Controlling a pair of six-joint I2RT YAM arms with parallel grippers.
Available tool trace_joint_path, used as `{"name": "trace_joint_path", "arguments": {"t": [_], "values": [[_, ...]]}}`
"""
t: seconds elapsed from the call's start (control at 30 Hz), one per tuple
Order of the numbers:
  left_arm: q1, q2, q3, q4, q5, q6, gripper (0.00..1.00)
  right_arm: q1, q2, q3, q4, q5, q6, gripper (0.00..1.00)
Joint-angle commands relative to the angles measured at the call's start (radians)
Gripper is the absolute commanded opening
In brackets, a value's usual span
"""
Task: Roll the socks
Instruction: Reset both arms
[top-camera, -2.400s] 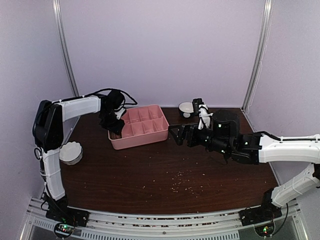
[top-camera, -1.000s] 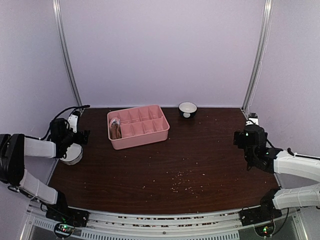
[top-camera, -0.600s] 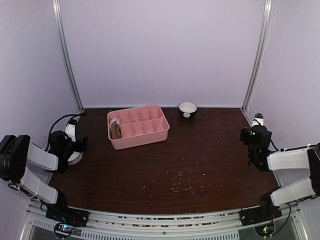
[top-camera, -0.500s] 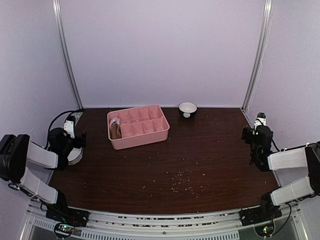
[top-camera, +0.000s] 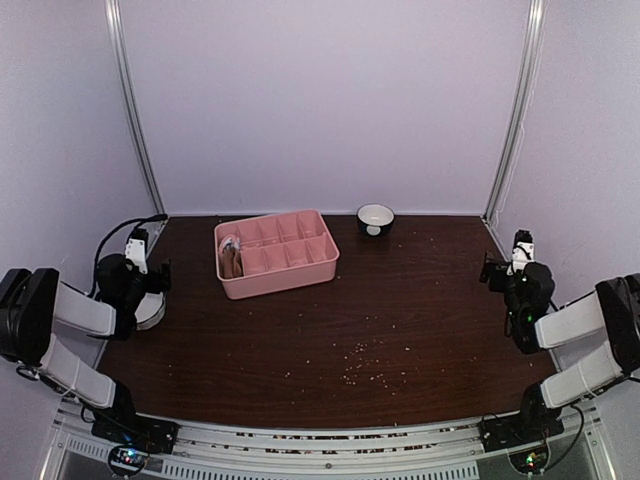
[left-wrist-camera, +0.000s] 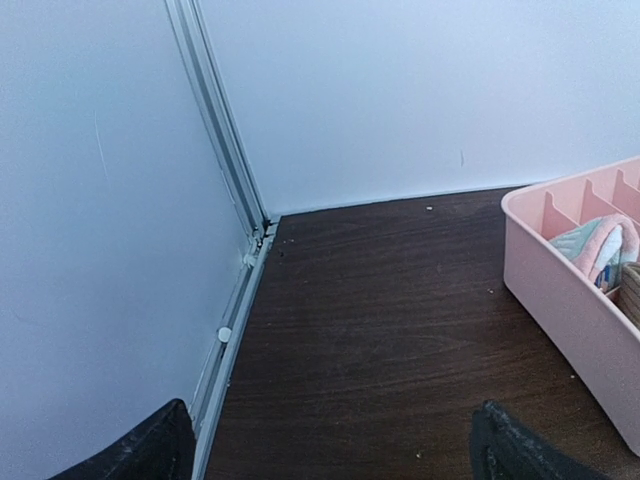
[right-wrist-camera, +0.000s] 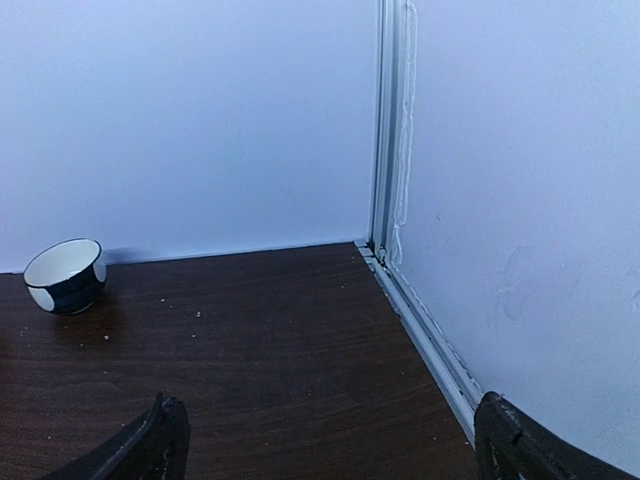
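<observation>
The pink sock with teal and white patches (left-wrist-camera: 600, 246) lies bundled in the left end compartment of the pink tray (top-camera: 283, 271), with the tan-brown sock (left-wrist-camera: 631, 290) beside it; both show as a small bundle in the top view (top-camera: 231, 257). My left gripper (left-wrist-camera: 330, 455) is open and empty at the table's left edge, a short way left of the tray. My right gripper (right-wrist-camera: 325, 445) is open and empty at the table's right edge, well above the wood.
A white bowl (top-camera: 150, 310) sits under my left arm. A dark-and-white bowl (top-camera: 375, 218) stands at the back, also in the right wrist view (right-wrist-camera: 65, 276). Crumbs (top-camera: 362, 365) are scattered mid-table. Walls and metal rails close in both sides.
Both arms have drawn back from the tray and the table's middle to the left and right edges. The socks stay in the tray.
</observation>
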Motion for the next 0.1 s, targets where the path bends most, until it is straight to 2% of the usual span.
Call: {"name": "trace_joint_path", "arguments": {"t": [0.0, 0.07], "values": [[0.004, 0.007, 0.019, 0.068, -0.009, -0.012, 0.98, -0.002, 0.005, 0.035, -0.009, -0.091, -0.023, 1.00], [0.004, 0.005, 0.017, 0.072, -0.009, -0.011, 0.98, -0.004, 0.004, 0.027, 0.009, -0.096, -0.024, 1.00]]}}
